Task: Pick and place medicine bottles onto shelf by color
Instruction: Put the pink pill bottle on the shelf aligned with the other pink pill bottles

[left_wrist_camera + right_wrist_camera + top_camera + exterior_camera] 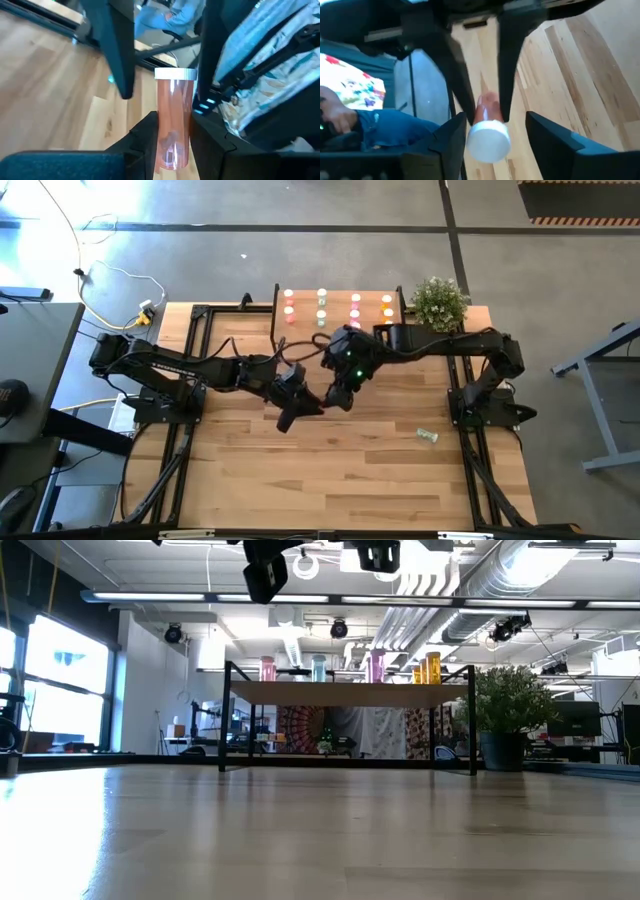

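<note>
Only readable writing: none could be read.
Orange bottle (173, 125): white cap, contents unclear.
Left gripper (172, 134): fingers pinched the orange bottle.
Right gripper (492, 131): fingers spread around its cap.

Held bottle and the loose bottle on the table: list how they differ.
Held bottle is reddish; loose bottle is greenish. Held bottle is clamped in the left end effector, above the table; loose bottle lies on the table, untouched, by the right arm's base. Both are off the shelf.
</note>
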